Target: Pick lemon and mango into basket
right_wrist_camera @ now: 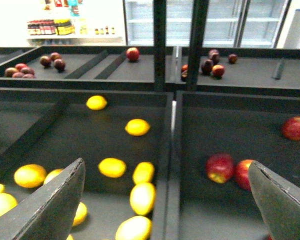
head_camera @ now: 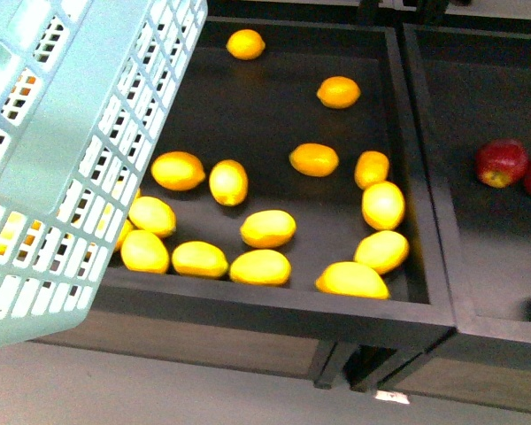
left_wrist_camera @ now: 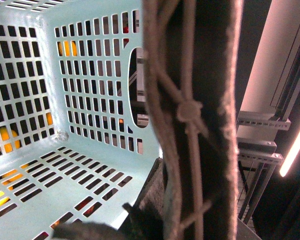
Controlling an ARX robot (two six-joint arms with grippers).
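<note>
At 9 o'clock: basket (head_camera: 71,133) tilted above bin (head_camera: 407,312) | right gripper (right_wrist_camera: 166,165) wide apart | left gripper (left_wrist_camera: 115,227) grip unreadable | risk: crowded lemons (head_camera: 268,228) at 6 o'clock, pinching two

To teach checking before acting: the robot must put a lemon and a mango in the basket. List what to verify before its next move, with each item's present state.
1. Right gripper open and empty: ok, fingers wide apart, nothing between.
2. Basket has room: ok, the floor in the left wrist view is bare.
3. Basket level: not ok, tilted over the bin's left side.
4. Lemon free to grasp: ok, it lies apart from its neighbours.
5. Mango free to grasp: cannot tell, no mango is in clear view.
6. Left gripper's hold on the basket: cannot tell, no view shows it clearly.
</note>
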